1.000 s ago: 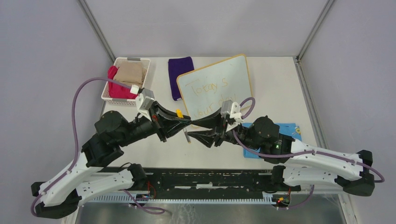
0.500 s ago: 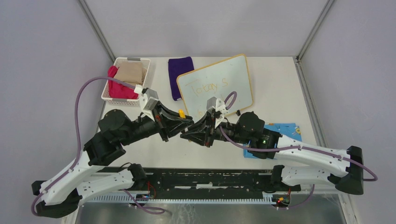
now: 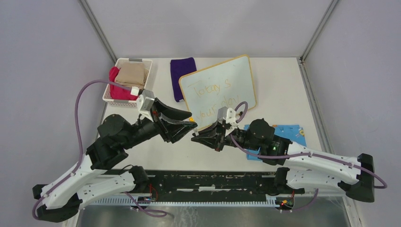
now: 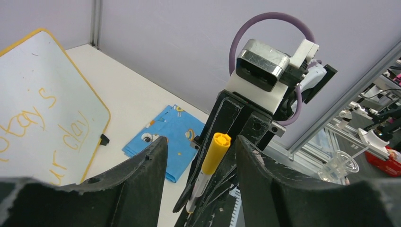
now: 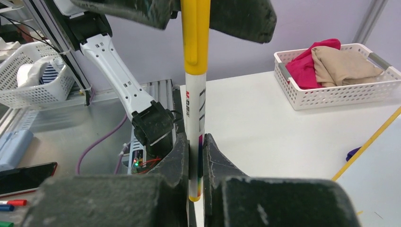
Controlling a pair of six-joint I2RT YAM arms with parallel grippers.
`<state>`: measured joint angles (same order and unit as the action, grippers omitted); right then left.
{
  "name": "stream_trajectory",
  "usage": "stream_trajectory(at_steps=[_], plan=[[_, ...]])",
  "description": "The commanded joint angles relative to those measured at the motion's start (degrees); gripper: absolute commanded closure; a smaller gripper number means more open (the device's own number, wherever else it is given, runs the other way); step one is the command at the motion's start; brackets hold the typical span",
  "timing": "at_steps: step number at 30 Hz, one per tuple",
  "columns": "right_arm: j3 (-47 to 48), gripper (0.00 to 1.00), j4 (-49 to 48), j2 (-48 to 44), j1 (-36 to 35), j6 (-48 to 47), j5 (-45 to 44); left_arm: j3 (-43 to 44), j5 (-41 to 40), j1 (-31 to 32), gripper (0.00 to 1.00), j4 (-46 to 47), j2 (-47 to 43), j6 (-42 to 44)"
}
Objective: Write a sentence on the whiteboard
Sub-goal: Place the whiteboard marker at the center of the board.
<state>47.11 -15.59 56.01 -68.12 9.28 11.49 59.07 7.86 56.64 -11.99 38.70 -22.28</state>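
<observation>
Holding a marker [image 5: 195, 109] upright, the right gripper [image 5: 195, 142] has both fingers pressed tight on the lower white barrel. Yellow cap on, pointing up.

Left gripper [image 4: 201, 141]: jaws spread wide, one on each side of the yellow cap. The left wrist view shows a gap on both sides, so no grip. In the top view the two grippers meet nose to nose over bare table [image 3: 283, 90], just off the near left corner of the whiteboard [image 3: 239, 73].

Whiteboard: lies flat at far centre of the table, skewed, with its right end farther back. Yellow-orange frame; one small black clip foot shows on its edge in the left wrist view.

Sentence [image 3: 215, 90]: yellow-orange handwriting, two lines. "Today's" is on the upper line. The lower line is fainter and reads roughly "your day".

Other items:
- Blue cartoon-print cloth [image 3: 289, 131], near right of the board, partly under the right arm.
- Purple cloth [image 3: 182, 75], just beside the board's left edge.
- White basket [image 3: 124, 99], far left, holding red and beige fabric.
</observation>
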Motion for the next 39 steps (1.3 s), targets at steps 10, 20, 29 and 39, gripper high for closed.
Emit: stream_trajectory(at_steps=[10, 20, 29, 39], plan=[[-2.4, 1.00, -3.7, -2.7, 0.3, -2.0, 1.1, -1.6, 9.1, 0.0, 0.57, 9.8, 5.9, -5.1], [-3.4, 1.00, -6.6, -3.7, 1.1, 0.6, 0.9, -4.9, 9.2, 0.0, 0.98, 9.9, 5.0, -6.0], [-3.0, 1.00, -7.6, -3.5, 1.2, 1.2, -0.6, -7.3, 7.9, -0.1, 0.56, 10.2, 3.9, -6.9], [-4.7, 1.00, -8.2, -4.3, 1.3, 1.3, -2.4, -8.5, 7.0, 0.0, 0.56, 10.1, 2.0, -7.5]])
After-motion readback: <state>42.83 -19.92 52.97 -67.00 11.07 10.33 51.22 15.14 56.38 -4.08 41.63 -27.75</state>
